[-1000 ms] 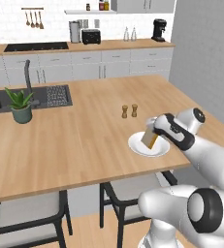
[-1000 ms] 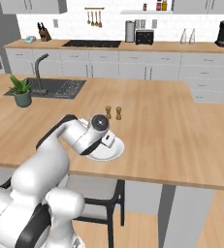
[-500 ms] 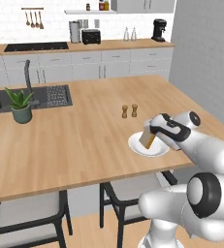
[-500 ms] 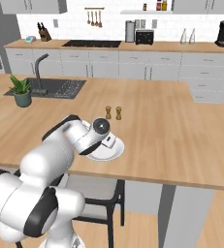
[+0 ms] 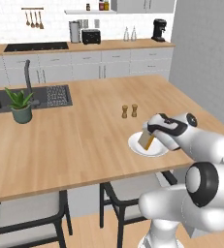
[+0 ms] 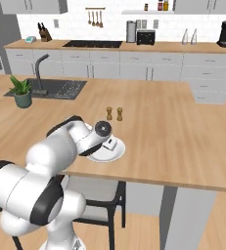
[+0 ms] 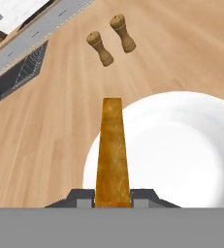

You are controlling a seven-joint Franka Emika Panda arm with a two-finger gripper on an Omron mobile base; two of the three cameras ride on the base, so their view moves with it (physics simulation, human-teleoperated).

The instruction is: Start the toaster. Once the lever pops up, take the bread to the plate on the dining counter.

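While the fingers pinch the bread (edge-on by hand view), left base view shows its face above the plate.

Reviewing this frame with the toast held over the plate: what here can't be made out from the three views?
- Whether the bread touches the plate: hand view, its lower end is seen from above, so any gap is hidden.
- The hand and its grip on the bread: left base view, the wrist covers the fingers.
- Bread in the right base view: the arm covers it.
- The toaster lever: both base views, too small.
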